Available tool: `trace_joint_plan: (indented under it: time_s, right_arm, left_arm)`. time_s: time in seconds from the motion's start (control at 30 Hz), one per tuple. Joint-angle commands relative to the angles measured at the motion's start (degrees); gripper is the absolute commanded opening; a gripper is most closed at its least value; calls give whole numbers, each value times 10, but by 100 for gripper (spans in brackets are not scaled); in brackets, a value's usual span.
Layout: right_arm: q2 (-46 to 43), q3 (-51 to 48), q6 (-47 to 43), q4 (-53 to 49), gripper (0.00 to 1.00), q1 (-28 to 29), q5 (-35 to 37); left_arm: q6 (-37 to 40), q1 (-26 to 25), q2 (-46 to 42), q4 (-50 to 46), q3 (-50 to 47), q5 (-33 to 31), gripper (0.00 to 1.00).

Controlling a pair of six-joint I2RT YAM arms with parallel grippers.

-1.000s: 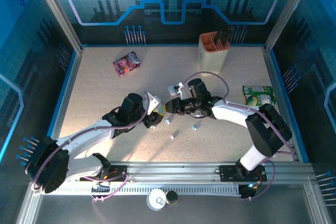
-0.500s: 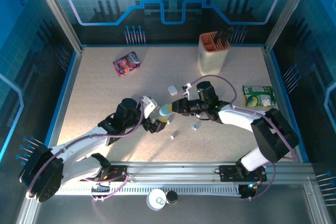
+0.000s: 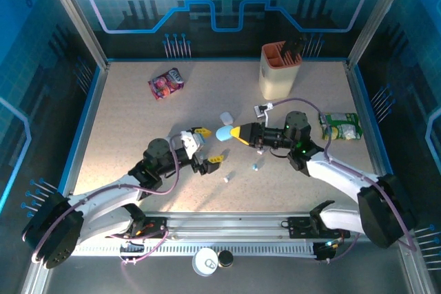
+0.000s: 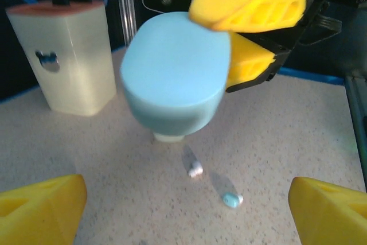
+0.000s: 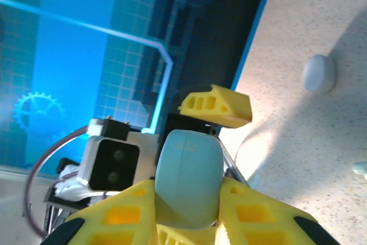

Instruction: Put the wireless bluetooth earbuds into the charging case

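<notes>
**Item 1. Pale blue charging case (image 3: 223,133).** It is held above the table just past centre and is clamped between the yellow fingers of the right gripper (image 3: 236,132). In the top view its long axis runs from 3 to 9 o'clock, with the free rounded end pointing to 9 o'clock. Whether the lid is open cannot be told.

**Item 2. Left gripper (image 3: 208,144).** Its jaws are spread wide and nothing is held. It is placed at 7 o'clock of the case, just beside it but not touching.

**Item 3. White earbud (image 4: 195,169).** It lies on the table at 6 o'clock of the case in the top view. Its axis is too small to read.

**Item 4. Pale blue earbud (image 4: 231,200).** It lies on its side near the white one, the two apart. In the left wrist view its long axis runs roughly from 9 to 3 o'clock. The stem end cannot be told.

**Item 5. White case (image 3: 226,118).** It rests on the table at 12 o'clock of the held case.

**Item 6. Surroundings.**
- A cream utensil holder (image 3: 280,68) stands upright at 1 o'clock on the table.
- A snack packet (image 3: 166,83) lies at 11 o'clock.
- A green packet (image 3: 339,126) lies at 3 o'clock.
</notes>
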Motion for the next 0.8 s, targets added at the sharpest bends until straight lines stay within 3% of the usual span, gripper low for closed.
trace_joint_plan:
  time_s: [0.0, 0.23, 0.4, 0.53, 0.77]
  right_arm:
    - [-42, -10, 44, 22, 23, -2, 3]
    - [-81, -24, 110, 67, 22, 22, 50]
    - [-49, -22, 170, 157, 19, 53, 77]
    - [-14, -22, 212, 228, 19, 68, 91]
    - [-10, -23, 204, 215, 20, 68, 94]
  left_arm:
    - [-4, -2, 11, 133, -10, 34, 91]
    - [-23, -2, 96, 309, -2, 79, 87]
    - [-40, -3, 142, 337, 33, 108, 87]
    - [-57, -4, 153, 377, 36, 88, 81]
    - [-82, -4, 152, 378, 44, 79, 73]
